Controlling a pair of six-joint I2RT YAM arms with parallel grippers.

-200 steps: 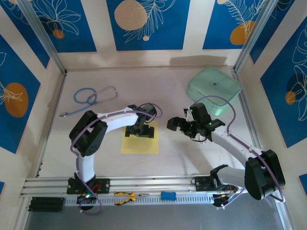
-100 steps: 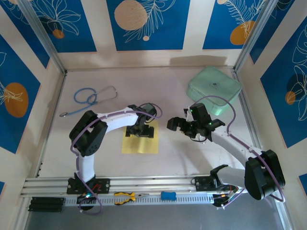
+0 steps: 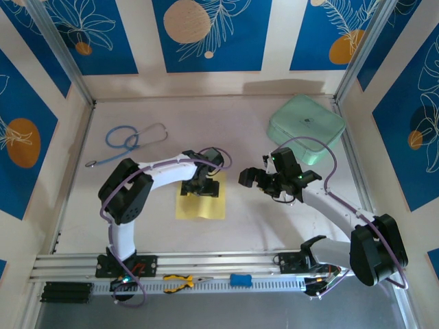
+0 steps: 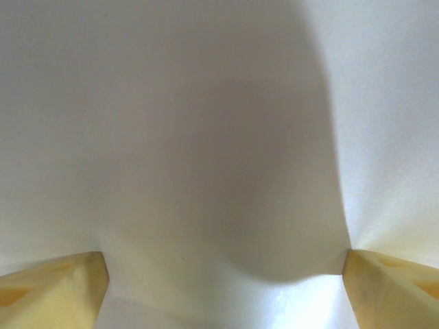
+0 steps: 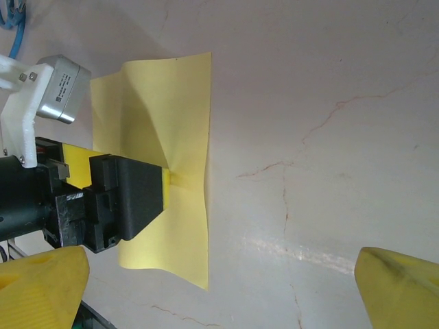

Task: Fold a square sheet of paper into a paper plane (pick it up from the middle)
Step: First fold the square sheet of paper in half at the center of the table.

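Left tool (image 3: pixel 202 188) pressed onto square sheet of paper (image 3: pixel 199 207) (sheet buckled), jaws spread wide; right tool (image 3: pixel 250 178) held agape.

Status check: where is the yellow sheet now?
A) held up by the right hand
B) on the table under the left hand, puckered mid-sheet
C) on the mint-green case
B: the left hand sits on the square sheet of paper, which puckers beneath it; the right hand is open, apart from it.
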